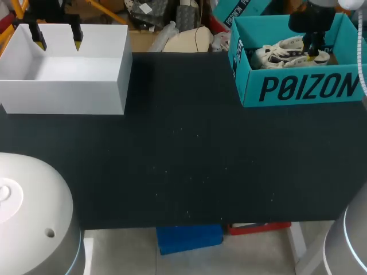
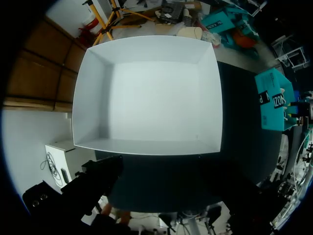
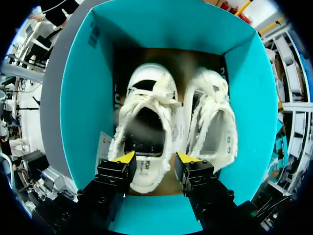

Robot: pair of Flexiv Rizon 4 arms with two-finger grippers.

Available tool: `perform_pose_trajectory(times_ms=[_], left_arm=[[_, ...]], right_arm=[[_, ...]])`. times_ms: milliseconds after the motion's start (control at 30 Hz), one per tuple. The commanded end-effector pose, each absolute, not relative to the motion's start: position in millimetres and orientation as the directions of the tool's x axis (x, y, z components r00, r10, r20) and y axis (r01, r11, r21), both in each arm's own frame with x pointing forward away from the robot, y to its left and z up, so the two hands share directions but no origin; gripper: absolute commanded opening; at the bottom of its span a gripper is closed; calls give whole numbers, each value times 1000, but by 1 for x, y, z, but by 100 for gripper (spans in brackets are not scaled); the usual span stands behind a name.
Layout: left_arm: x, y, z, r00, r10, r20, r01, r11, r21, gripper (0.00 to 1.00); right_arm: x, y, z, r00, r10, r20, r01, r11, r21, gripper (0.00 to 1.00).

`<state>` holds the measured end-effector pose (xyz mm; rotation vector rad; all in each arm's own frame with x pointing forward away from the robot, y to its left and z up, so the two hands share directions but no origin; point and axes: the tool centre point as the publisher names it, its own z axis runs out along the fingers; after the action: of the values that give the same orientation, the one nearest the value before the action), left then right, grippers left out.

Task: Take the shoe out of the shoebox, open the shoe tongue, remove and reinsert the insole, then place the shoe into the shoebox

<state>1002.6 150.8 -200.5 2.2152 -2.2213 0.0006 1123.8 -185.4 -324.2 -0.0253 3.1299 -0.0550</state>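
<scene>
Right wrist view had the right gripper (image 3: 155,157) spread open, its yellow tips straddling the heel end of one frayed white canvas shoe (image 3: 145,122) without pinching it. That shoe lay beside its pair (image 3: 211,122) on the floor of the teal shoebox (image 3: 78,103), at the far right of the black table (image 1: 183,160). The left gripper (image 1: 58,41) hung open too (over a white box (image 1: 86,91) at the far left, well apart from the shoes). By my reading the first step, taking the shoe out, was not yet done, and the next move called for closing on the heel collar and lifting clear of the walls and the neighbouring shoe.
</scene>
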Motion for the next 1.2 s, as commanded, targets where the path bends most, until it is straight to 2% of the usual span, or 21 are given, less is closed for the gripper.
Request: perform_pose_trajectory(times_ms=[33,600,1200], left_arm=[[1002,150,-200,-1,-1000,1,-1000,1,4,100],[1002,150,-200,-1,-1000,1,-1000,1,4,100],[1002,150,-200,-1,-1000,1,-1000,1,4,100]], right_arm=[[1132,-183,-343,-1000,-9,-7,-8,999,-31,48],[1139,-178,-393,-1000,12,18,12,1000,-19,45],[1140,-177,-411,-999,0,48,-2,1000,-28,39]])
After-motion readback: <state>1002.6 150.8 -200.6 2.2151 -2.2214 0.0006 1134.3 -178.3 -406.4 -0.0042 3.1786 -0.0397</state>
